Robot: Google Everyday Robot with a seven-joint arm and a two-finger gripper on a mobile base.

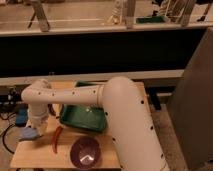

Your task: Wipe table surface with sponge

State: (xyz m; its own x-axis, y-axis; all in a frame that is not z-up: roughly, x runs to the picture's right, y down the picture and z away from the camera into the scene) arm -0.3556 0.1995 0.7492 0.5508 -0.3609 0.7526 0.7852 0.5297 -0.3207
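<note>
Camera view, lower left: gripper [36,126] on sponge [27,134] at left edge of table [45,156], left of tray [85,119], cannot tell whether gripped or merely pinned.

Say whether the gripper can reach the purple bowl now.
Probably yes. The gripper is at the sponge by the left edge of the table surface; the purple bowl lies uncovered nearby, only a thin red object between.
</note>
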